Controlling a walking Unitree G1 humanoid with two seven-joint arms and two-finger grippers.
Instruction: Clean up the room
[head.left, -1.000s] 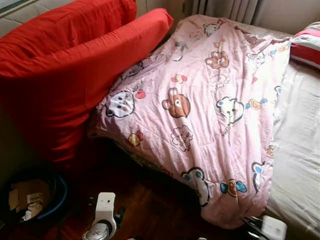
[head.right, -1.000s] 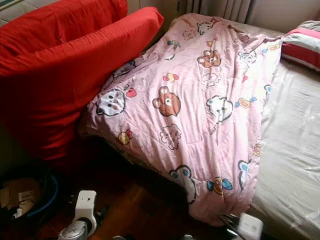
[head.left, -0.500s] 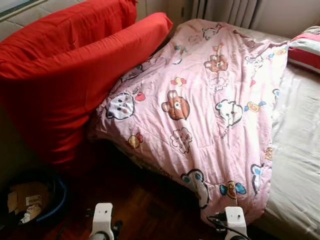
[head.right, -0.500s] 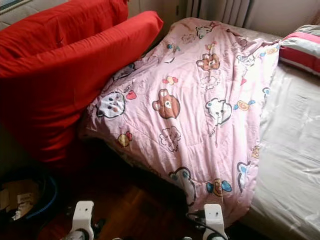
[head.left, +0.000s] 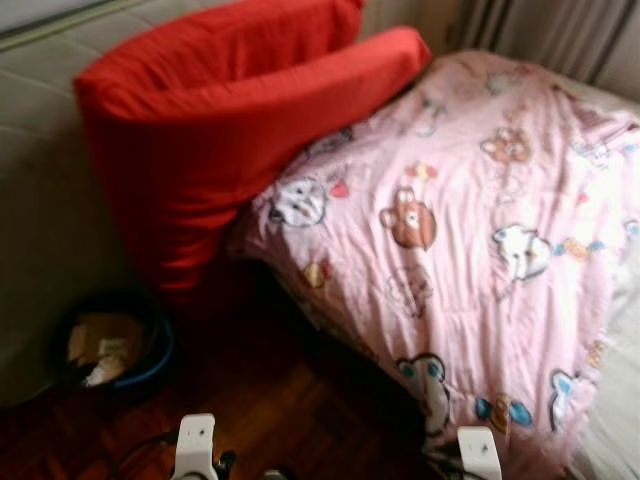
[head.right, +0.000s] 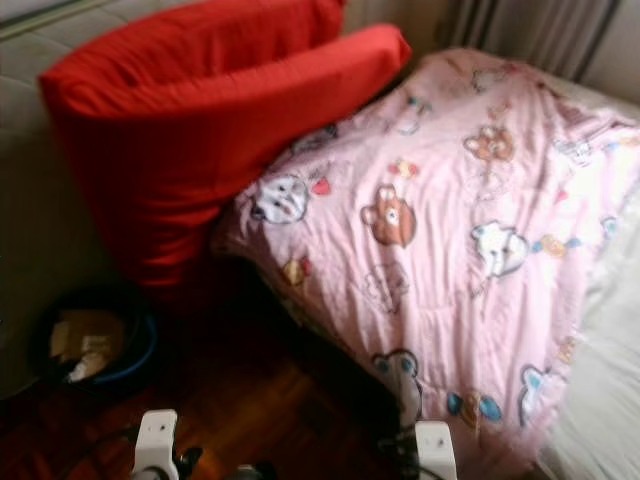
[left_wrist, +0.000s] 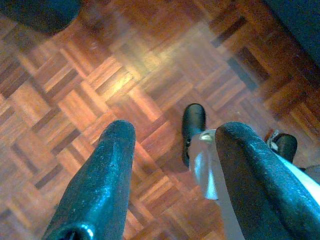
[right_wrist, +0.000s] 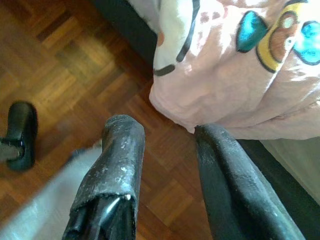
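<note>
I'm keeping both arms low at my sides because I'm not yet reaching for anything — the head views are blurred, so I'm probably mid-step. The left gripper is hanging over bare parquet floor, its fingers spread with nothing between them. The right gripper is also released and empty, hovering just beside the drooping corner of the quilt, close enough that I judge this corner is the likely first grab.

The quilt is what I'm treating as the mess: pale pink, printed with cartoon animal faces, wrinkled, lying skewed across the bed with its near edge sliding off toward the floor. A folded red cushion is leaning against its far-left side, pressing on the edge. A dark round bin holding paper scraps is sitting on the floor below it.
</note>
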